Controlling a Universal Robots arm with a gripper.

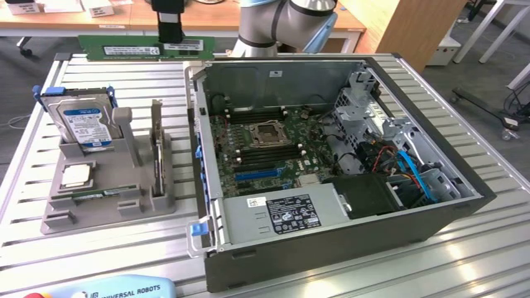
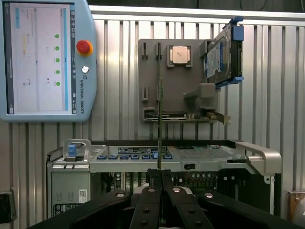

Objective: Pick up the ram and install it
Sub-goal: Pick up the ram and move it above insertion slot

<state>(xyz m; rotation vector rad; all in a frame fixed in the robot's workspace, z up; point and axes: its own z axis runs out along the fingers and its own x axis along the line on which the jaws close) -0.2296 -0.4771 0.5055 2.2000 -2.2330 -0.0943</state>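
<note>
Gripping the ram (image 1: 124, 48) tight in the closed hand (image 1: 175, 41), held off the worktop (image 1: 463, 261) around 11 o'clock from the open PC case (image 1: 331, 248) in the exterior view.

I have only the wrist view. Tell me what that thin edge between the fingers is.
Observer: Its broad face shows in the exterior view: the ram, green with a white sticker, clamped in the gripper.
Operator: Say whether it is seated yet.
Observer: No; it is outside the computer case, in no slot.
Operator: Describe the slots.
Observer: Long dark slots lie on both sides of the processor socket on the motherboard.
</note>
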